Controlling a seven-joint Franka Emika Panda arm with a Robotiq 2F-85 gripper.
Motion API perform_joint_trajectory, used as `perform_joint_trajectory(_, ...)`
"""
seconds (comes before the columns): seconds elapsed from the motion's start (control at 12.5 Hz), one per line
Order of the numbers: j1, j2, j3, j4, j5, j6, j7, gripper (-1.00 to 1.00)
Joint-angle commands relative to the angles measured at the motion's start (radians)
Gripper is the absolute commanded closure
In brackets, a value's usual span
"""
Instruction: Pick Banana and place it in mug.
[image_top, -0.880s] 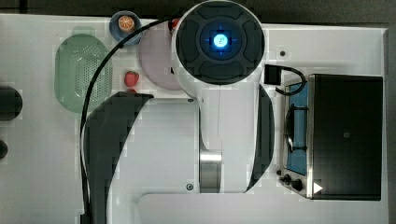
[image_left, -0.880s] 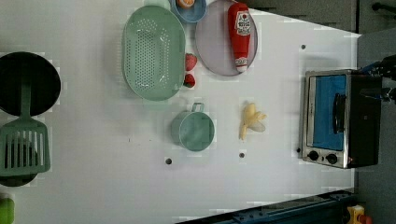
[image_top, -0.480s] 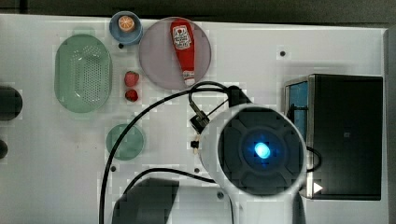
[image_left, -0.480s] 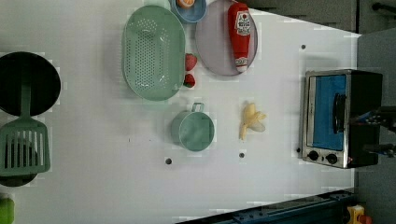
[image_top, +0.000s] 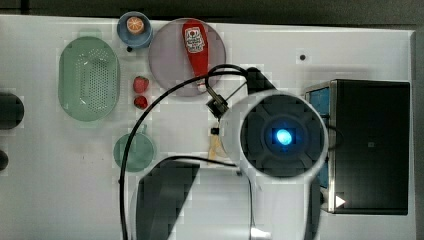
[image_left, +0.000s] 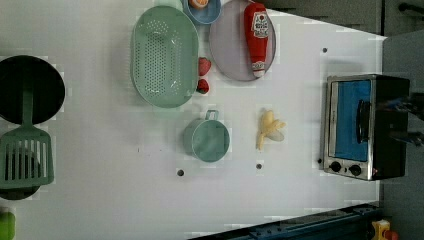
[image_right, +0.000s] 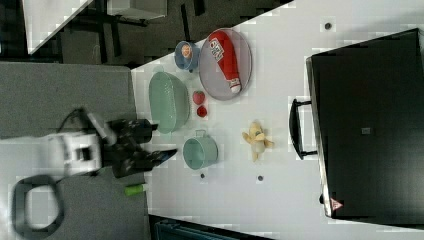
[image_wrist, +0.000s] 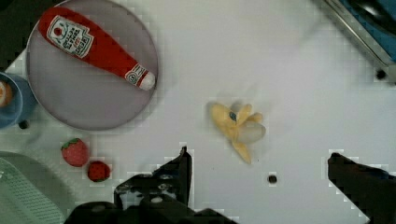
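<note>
Banana (image_left: 270, 130) lies outside the empty mug (image_left: 207, 141).

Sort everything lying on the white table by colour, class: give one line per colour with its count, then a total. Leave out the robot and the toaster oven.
Red: 3, the ketchup bottle and two strawberries
Green: 4, the mug, basket, spatula, lime-green object
Blue: 1, the bowl
Orange: 1, the orange slice
Yellow: 1, the banana
Lilac: 1, the plate
Black: at least 1, the frying pan
Total: at least 12
</note>
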Motion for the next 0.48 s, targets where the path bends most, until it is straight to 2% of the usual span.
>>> perform_joint_trajectory(0.08, -0.004, 0.091, 0.001, -0.111, 0.005, 0.098, -0.198, -1.0)
perform_joint_trajectory(0.48, -0.004, 0.232, 0.001, -0.225, 0.005, 0.397, -0.538, -1.0)
